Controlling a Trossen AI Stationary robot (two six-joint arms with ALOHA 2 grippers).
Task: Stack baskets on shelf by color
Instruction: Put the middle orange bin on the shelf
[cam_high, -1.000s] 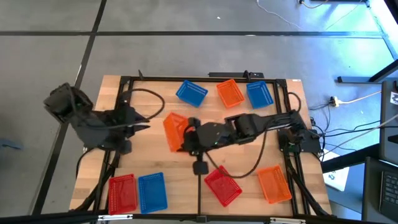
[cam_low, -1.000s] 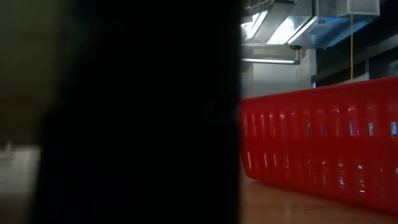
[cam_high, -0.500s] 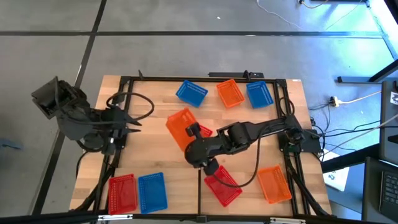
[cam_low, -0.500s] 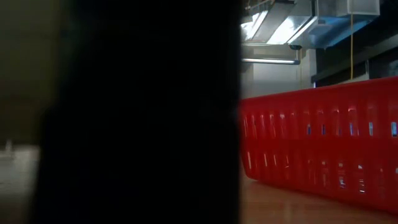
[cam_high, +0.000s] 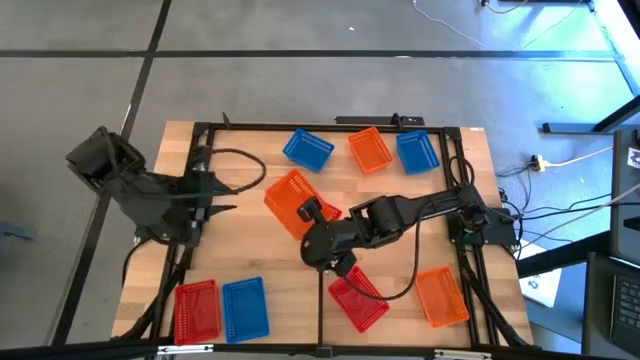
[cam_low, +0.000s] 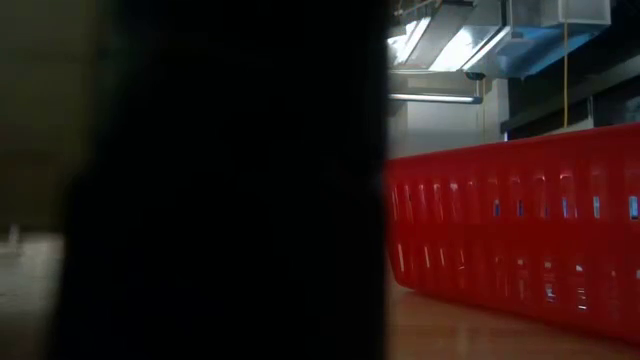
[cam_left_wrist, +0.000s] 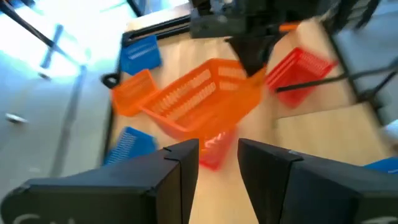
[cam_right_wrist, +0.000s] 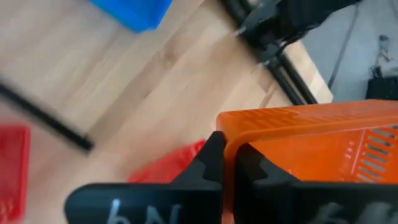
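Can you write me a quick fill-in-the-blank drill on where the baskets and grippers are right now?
1. The right gripper is shut on the rim of an ____ basket.
2. The left gripper holds ____; its fingers are apart.
3. At the table's far edge, an orange basket lies between two ____ baskets.
4. At the near left corner, a red basket lies beside a ____ one.

Missing words: orange; nothing; blue; blue
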